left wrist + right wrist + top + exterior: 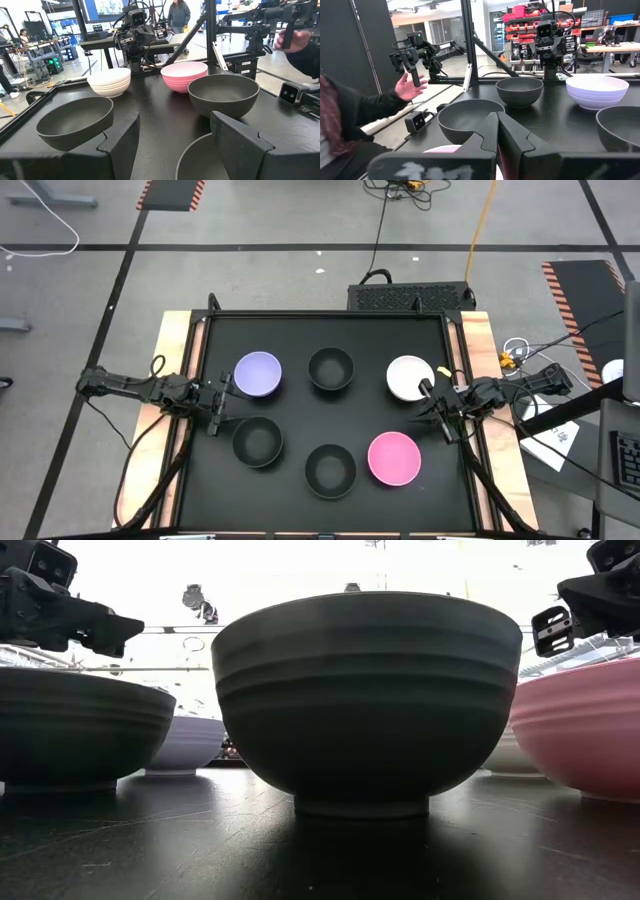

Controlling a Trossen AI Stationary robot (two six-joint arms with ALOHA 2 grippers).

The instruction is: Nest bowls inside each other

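Here, table: we see a black matte tabletop (330, 330) carrying six small round bowls, all standing apart and none nested yet.
Back row: a lavender-purple bowl (258, 374) on the left arm's side, a black bowl (331, 368) in the middle, a white bowl (409, 377) on the right arm's side.
Front row: a black bowl (258, 442) on the left arm's side, a black bowl (330, 468) in the middle, a pink bowl (394, 457) on the right arm's side.
Left gripper (218, 409): we find its fingers spread wide and holding nothing; it hangs at the left edge of the table, between the lavender-purple bowl and the front-left black bowl, just beside both.
Right gripper (436, 416): its fingers are pressed together with nothing between them; it hangs at the right edge, between the white bowl and the pink bowl.
Key relation: we judge the left arm is the nearer one for the lavender-purple or front-left black bowl, each lying just inward from its open fingers; round bowls give no long axis, so a rim grip would do from any side.
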